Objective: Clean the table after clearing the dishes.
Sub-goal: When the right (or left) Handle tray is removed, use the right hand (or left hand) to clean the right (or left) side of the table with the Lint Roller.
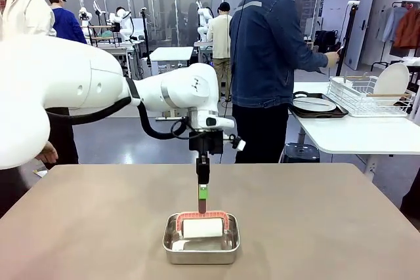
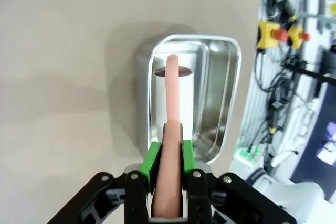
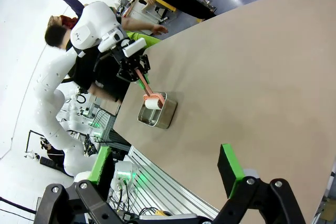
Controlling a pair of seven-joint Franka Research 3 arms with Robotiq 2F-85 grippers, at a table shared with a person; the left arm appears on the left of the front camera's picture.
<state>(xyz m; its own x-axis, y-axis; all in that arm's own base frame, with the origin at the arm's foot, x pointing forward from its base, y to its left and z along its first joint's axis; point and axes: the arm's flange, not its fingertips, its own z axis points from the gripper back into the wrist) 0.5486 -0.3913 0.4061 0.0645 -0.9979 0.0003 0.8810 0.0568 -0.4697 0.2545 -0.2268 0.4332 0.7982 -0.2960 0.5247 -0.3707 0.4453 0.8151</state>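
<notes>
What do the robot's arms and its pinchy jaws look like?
The left arm is fat, round and shiny white, with a grey ring at one joint and a black cable looping beneath it. Its jaws are black metal links with bright green pads. The right arm's jaws look the same, black with green pads.

Left arm point(image 1: 172, 90): clad in white rounded shells, banded grey at a joint, marked with a small grey logo; a black cable point(image 1: 154, 130) is looped beneath. Left gripper point(image 2: 168, 153): built of black links, fastened with silver screws, tipped with green pads point(image 2: 152, 160). Right gripper point(image 3: 165, 163): likewise black, silver-screwed, green-padded.
</notes>
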